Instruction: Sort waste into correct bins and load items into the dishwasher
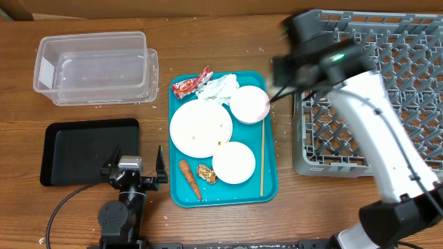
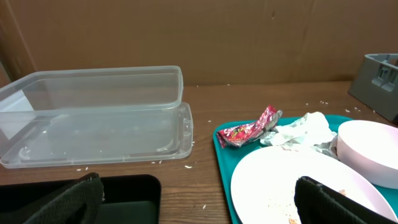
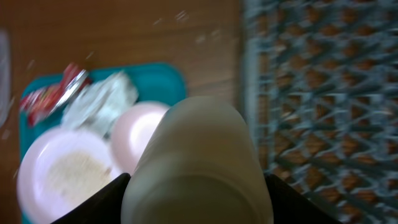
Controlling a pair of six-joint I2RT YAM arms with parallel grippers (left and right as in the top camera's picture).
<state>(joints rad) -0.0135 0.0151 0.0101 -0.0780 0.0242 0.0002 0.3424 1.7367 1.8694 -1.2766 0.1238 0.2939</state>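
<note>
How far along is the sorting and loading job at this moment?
Nothing looks done: the dish rack and clear bin appear empty. In hand: the right jaws hold a cream cup near the rack. Left: wrapper, tissue, carrot, large plate and pink bowl on the teal tray.

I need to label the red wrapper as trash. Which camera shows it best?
The left wrist view: the red wrapper lies sharp and close at the teal tray's far corner, beside the crumpled tissue. Overhead shows the wrapper whole but small. The right wrist view catches it only as a red blur.
</note>
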